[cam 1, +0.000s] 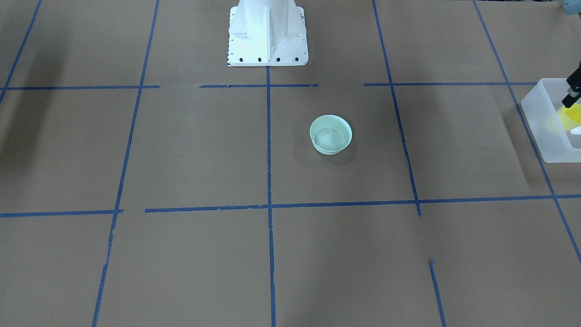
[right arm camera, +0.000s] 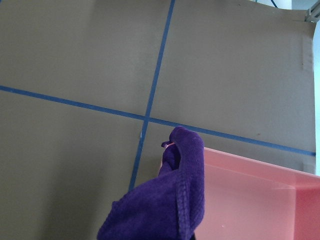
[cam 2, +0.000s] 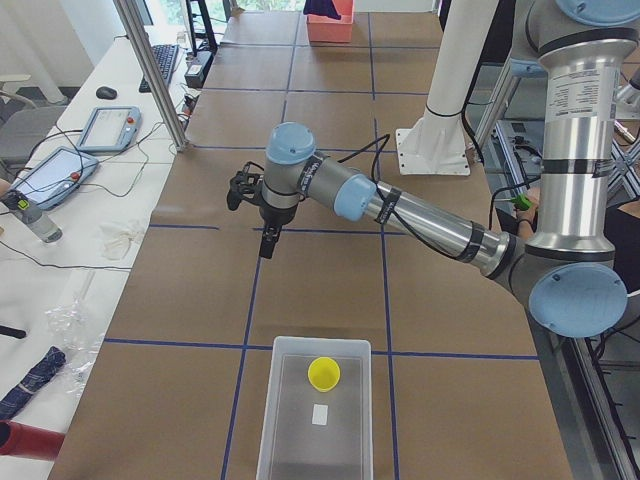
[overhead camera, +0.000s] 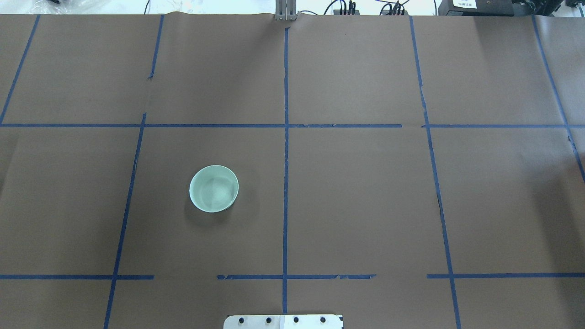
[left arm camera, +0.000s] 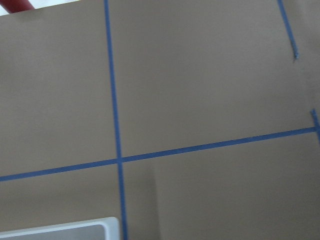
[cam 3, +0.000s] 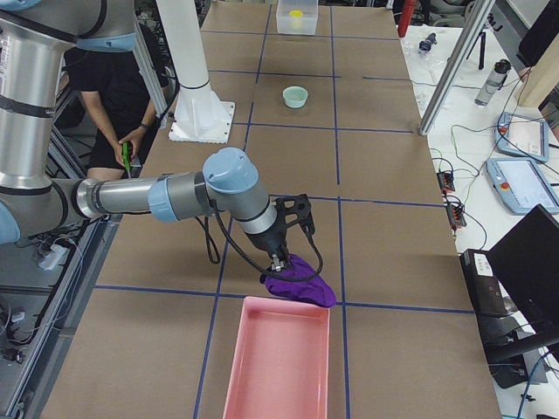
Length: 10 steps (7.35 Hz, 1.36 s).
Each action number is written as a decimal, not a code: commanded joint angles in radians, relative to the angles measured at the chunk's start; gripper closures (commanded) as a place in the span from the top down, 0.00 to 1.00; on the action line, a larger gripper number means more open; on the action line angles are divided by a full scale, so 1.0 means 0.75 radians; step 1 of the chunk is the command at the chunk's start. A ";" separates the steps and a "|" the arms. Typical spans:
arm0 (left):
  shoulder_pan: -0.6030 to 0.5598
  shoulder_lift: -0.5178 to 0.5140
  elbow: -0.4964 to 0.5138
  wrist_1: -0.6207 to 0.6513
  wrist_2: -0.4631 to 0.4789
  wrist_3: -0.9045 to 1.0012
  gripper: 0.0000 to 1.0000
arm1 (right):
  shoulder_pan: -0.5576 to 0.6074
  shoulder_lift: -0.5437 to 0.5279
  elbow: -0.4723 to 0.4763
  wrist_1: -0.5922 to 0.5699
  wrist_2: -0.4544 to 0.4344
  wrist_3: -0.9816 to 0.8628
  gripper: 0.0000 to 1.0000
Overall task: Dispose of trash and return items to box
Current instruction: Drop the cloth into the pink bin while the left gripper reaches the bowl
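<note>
The purple rag (cam 3: 301, 286) hangs bunched from my right gripper (cam 3: 278, 262) just above the far edge of a pink tray (cam 3: 279, 367). In the right wrist view the rag (right arm camera: 170, 200) dangles over the tray's corner (right arm camera: 260, 180), and the fingers are out of frame. The mint-green bowl (cam 1: 331, 135) stands upright and alone mid-table (overhead camera: 214, 188). The yellow cup (cam 2: 323, 374) lies inside the frosted box (cam 2: 270, 400). My left gripper (cam 2: 262, 225) hovers over bare table beyond the box, nothing in it. Whether it is open I cannot tell.
The white robot base (cam 1: 268, 36) stands behind the bowl. A seated person (cam 3: 113, 96) is beside the table near the base. Tablets, cables and bottles lie on a side bench (cam 2: 60, 170). Blue tape lines grid the brown tabletop.
</note>
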 commanded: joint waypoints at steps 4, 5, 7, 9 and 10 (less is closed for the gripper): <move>0.454 -0.012 0.066 -0.446 0.014 -0.679 1.00 | 0.103 0.138 -0.444 -0.065 -0.074 -0.370 0.00; 0.513 -0.028 0.064 -0.469 0.087 -0.758 1.00 | 0.111 0.138 -0.451 -0.065 -0.076 -0.370 0.05; 0.659 -0.126 0.068 -0.478 0.190 -0.961 1.00 | 0.111 0.136 -0.492 -0.075 -0.058 -0.343 1.00; 0.836 -0.238 0.073 -0.427 0.357 -1.151 1.00 | 0.109 0.138 -0.488 -0.078 -0.048 -0.205 1.00; 0.870 -0.314 0.075 -0.317 0.412 -1.158 1.00 | 0.107 0.136 -0.494 -0.076 -0.011 -0.135 1.00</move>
